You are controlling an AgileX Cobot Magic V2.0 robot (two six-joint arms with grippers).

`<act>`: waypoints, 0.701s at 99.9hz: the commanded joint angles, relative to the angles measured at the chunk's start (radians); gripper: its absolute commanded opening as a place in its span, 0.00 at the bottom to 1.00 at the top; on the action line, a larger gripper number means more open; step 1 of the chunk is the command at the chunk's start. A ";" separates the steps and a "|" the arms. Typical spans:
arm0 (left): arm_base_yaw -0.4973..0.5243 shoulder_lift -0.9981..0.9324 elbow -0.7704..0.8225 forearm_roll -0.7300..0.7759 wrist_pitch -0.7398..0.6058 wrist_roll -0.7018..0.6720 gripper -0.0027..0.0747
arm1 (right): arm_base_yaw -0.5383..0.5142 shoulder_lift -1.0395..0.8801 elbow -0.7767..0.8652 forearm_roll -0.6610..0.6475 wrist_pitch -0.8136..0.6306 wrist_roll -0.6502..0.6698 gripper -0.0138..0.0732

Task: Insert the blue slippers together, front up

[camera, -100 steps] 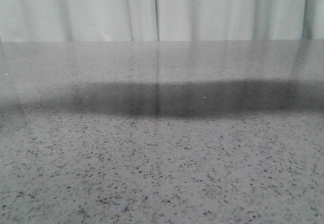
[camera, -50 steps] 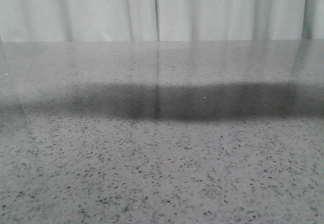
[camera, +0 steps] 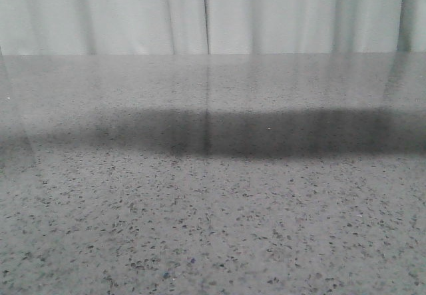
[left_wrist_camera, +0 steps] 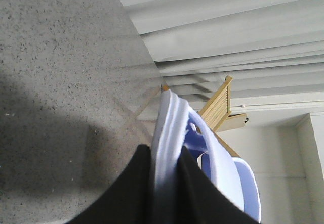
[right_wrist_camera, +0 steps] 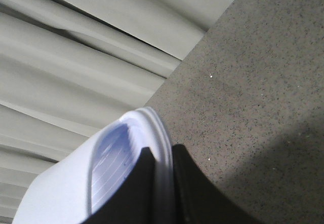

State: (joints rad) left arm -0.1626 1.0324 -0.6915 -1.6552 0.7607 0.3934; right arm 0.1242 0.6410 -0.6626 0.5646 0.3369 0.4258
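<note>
Each gripper (left_wrist_camera: 164, 183) (right_wrist_camera: 161, 183) pinches a smooth, foamy slipper (left_wrist_camera: 172, 133) (right_wrist_camera: 116, 168).

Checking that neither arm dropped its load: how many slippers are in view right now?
2. One pale blue foam slipper is clamped in the left gripper; the other pale blue foam slipper is clamped in the right gripper. The front view shows neither.

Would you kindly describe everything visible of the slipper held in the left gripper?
The slipper is very pale blue-white, smooth and foam-like. It is held edge-on above the speckled grey table, its sole rim pinched between the black fingers of the left gripper. A wide strap with a small cutout arches off one side. Only the fingers visibly touch it; the front view does not show it.
</note>
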 commanded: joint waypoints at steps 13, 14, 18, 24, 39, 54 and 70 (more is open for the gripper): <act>-0.070 0.035 -0.026 -0.122 0.047 0.006 0.06 | 0.043 0.018 -0.037 0.015 -0.107 -0.024 0.04; -0.070 0.038 -0.026 -0.125 0.047 0.009 0.06 | 0.046 0.018 -0.037 0.015 -0.111 -0.024 0.04; -0.078 0.044 -0.026 -0.141 0.047 0.024 0.06 | 0.064 0.031 -0.037 0.015 -0.122 -0.024 0.04; -0.082 0.049 -0.026 -0.153 0.047 0.031 0.06 | 0.091 0.047 -0.037 0.015 -0.141 -0.024 0.04; -0.082 0.053 -0.026 -0.163 0.057 0.031 0.06 | 0.166 0.101 -0.037 0.015 -0.202 -0.030 0.04; -0.082 0.053 -0.026 -0.182 0.106 0.031 0.06 | 0.202 0.133 -0.037 0.010 -0.276 -0.050 0.04; -0.082 0.053 -0.026 -0.189 0.136 0.040 0.06 | 0.202 0.135 -0.037 -0.013 -0.280 -0.050 0.04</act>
State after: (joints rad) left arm -0.2244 1.1001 -0.6899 -1.7534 0.7440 0.4300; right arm 0.3115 0.7737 -0.6651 0.5568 0.0954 0.3902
